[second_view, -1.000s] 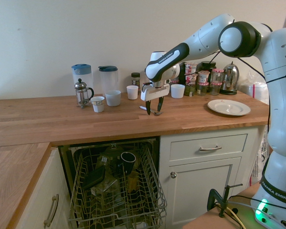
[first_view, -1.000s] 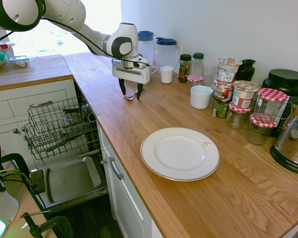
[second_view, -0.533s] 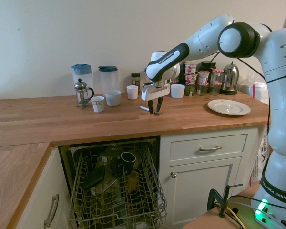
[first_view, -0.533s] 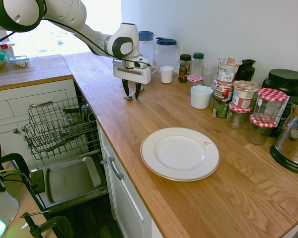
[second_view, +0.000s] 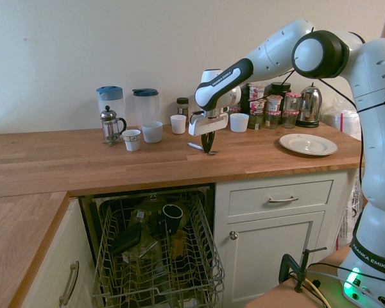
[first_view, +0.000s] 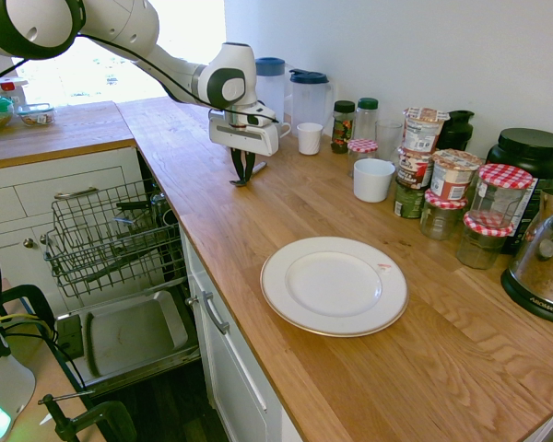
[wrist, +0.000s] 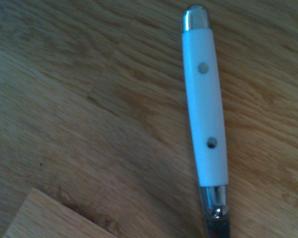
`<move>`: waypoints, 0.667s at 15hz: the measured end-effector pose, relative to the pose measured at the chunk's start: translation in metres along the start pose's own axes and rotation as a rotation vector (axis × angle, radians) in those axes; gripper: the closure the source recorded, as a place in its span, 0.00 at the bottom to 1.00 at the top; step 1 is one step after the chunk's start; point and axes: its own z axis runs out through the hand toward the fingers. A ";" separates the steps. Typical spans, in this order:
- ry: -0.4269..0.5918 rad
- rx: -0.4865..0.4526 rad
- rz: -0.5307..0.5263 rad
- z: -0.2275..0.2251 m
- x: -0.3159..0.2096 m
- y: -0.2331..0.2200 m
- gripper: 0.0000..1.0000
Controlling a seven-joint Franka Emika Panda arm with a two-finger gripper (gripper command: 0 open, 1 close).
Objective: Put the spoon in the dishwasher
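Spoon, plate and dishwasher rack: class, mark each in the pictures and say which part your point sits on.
spoon (wrist: 204, 109), wrist view, middle of its white handle
plate (first_view: 334, 284), first exterior view, centre of its face
dishwasher rack (second_view: 204, 250), second exterior view, right side wires

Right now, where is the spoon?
The spoon lies on the wooden counter, between the tips of the claw, which are closing on it. It is above the open dishwasher, with a white cup behind it by the wall.

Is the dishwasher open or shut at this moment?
Open. The dishwasher has its wire rack pulled out below the countertop, and its steel door panel lies folded down.
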 end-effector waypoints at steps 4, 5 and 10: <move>0.001 0.000 0.033 -0.003 -0.001 -0.001 1.00; 0.001 0.000 0.043 -0.007 -0.003 -0.003 1.00; 0.004 0.015 0.162 -0.087 -0.054 -0.018 1.00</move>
